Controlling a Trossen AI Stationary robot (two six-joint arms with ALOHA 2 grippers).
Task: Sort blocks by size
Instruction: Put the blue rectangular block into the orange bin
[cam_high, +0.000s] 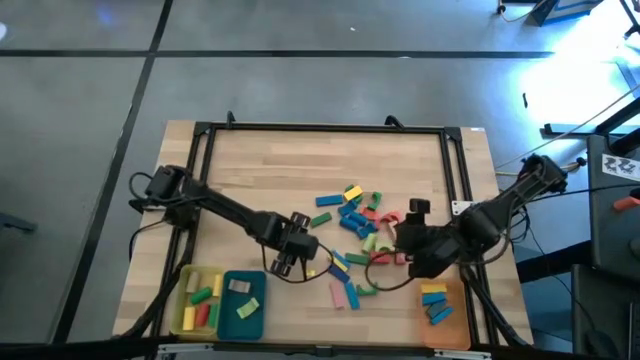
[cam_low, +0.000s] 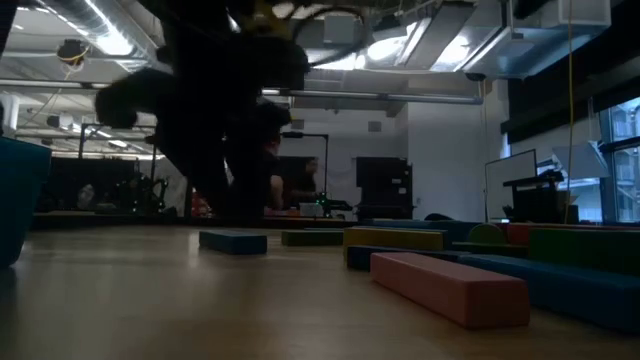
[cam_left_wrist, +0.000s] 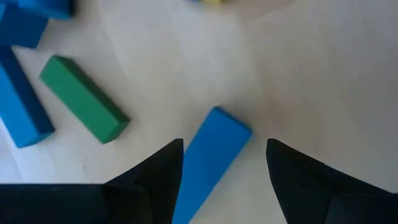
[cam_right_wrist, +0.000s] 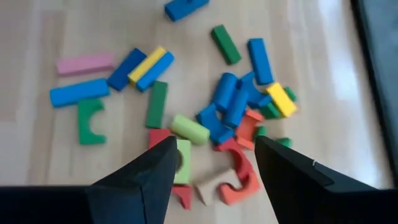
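Observation:
Many small blocks (cam_high: 352, 222) in blue, green, red, yellow and pink lie loose on the wooden table's middle. My left gripper (cam_left_wrist: 224, 163) is open and points steeply down over a blue bar (cam_left_wrist: 214, 155) that lies flat on the wood, one finger on either side of it. A green bar (cam_left_wrist: 84, 98) and more blue bars (cam_left_wrist: 22, 112) lie beside it. My right gripper (cam_right_wrist: 216, 155) hangs open above the pile's right part, over red arches (cam_right_wrist: 239, 180) and a pale green block (cam_right_wrist: 189, 129). In the high view the left gripper (cam_high: 287, 260) and the right gripper (cam_high: 402, 240) flank the pile.
Along the near edge stand a yellow tray (cam_high: 186, 318) and a teal tray (cam_high: 258, 322), each with a few blocks, and an orange tray (cam_high: 455, 330) with blue and yellow blocks. A black frame (cam_high: 320, 128) rims the table. Bare wood lies toward the far edge.

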